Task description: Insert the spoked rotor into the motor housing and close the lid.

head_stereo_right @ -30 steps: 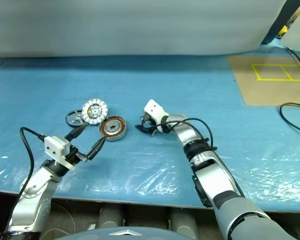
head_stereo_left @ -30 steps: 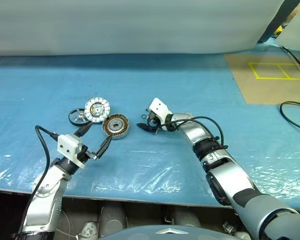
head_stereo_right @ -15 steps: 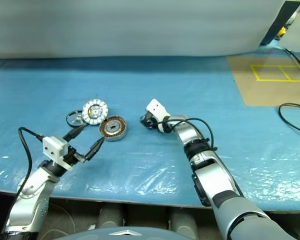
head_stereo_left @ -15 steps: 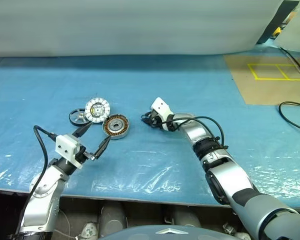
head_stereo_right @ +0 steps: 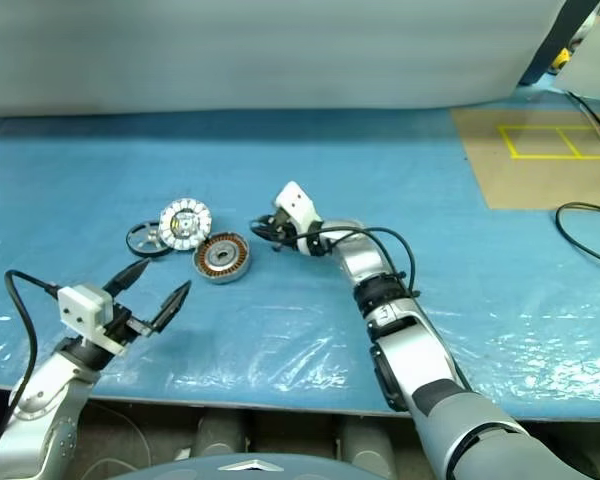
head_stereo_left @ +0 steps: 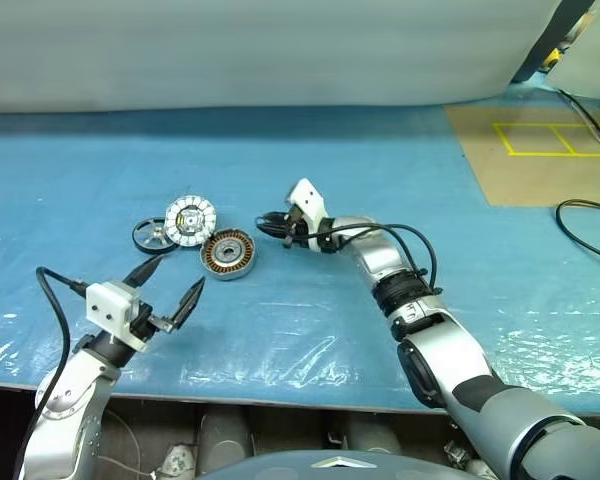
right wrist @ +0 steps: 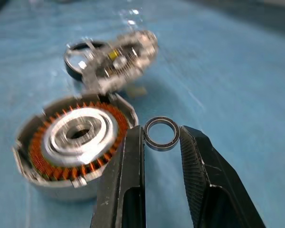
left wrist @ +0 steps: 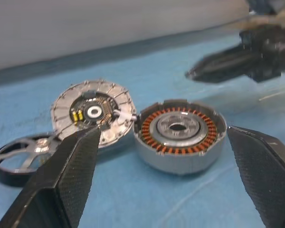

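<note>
Beside the motor housing (right wrist: 73, 147) our right gripper (right wrist: 161, 142) has just pinched and lifted a small ring (right wrist: 162, 133); left gripper (head_stereo_left: 170, 280) stays spread, rotor still uninserted

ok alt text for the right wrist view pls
The right hand pinches a small dark metal ring between its two black fingers, just beside the motor housing on the blue table cover. Behind it lie the lid and the spoked rotor.

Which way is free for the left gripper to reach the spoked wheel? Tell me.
Probably straight on. The left gripper is open, but the silver disc partly covers the spoked wheel, and the copper-wound housing sits beside it. From the wheel's outer edge looks free too.
</note>
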Robot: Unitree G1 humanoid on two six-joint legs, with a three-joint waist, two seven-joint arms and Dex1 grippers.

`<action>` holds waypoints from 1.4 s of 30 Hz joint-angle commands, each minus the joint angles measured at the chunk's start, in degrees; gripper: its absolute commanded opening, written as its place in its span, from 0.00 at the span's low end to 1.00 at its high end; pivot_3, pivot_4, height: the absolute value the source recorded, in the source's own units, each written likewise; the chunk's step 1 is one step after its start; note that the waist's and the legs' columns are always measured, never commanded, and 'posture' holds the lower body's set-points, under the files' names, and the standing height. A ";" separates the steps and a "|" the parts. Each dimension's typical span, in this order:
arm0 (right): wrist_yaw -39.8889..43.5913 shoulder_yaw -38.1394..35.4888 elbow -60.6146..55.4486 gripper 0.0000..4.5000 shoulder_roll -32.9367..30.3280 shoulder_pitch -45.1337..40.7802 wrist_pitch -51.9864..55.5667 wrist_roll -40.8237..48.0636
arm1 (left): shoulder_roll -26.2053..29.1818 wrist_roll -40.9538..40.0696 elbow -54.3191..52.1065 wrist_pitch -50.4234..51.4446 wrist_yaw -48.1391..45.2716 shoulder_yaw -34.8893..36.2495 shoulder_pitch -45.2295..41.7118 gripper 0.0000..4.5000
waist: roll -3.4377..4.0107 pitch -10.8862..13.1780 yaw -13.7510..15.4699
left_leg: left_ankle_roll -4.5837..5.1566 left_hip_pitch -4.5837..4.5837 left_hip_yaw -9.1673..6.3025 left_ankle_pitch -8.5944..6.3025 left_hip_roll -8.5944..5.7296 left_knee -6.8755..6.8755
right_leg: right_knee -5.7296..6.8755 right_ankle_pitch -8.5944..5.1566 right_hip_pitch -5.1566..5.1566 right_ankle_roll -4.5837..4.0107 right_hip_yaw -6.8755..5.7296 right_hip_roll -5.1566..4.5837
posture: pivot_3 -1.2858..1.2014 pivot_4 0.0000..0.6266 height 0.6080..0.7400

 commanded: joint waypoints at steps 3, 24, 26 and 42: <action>2.92 2.72 -3.96 0.14 1.83 -3.17 2.90 -0.04 | 0.66 -0.42 -3.73 -0.19 -0.21 0.74 1.28 1.00 | -0.01 0.00 0.08 | -0.04 -0.01 0.00 -0.04 0.00 0.00 | -0.02 0.00 0.01 0.00 -0.01 -0.01 | 0.52 0.24 1.00; 3.71 10.16 11.95 0.14 6.24 -9.34 -1.14 -8.47 | -1.46 0.79 -1.00 -3.42 -0.42 0.01 1.47 1.00 | 0.00 0.01 -0.06 | -0.10 -0.01 0.00 -0.03 0.04 0.00 | -0.01 0.00 0.00 0.00 -0.02 -0.01 | 0.52 0.24 1.00; 3.76 10.21 12.19 0.14 6.20 -9.08 -1.47 -8.73 | -1.43 0.82 -0.86 -3.56 -0.38 -0.04 1.44 1.00 | 0.00 0.01 -0.05 | -0.10 0.00 0.00 -0.03 0.04 0.00 | -0.01 0.00 0.00 -0.01 -0.03 -0.01 | 0.52 0.24 1.00; 3.96 10.05 12.03 0.14 5.43 -8.34 -0.78 -9.61 | -0.91 0.93 -0.66 -2.59 -0.48 -0.51 -0.36 1.00 | 0.00 0.00 -0.02 | -0.10 0.00 0.00 -0.02 0.04 0.02 | 0.01 0.00 0.00 -0.01 -0.02 -0.01 | 0.52 0.24 1.00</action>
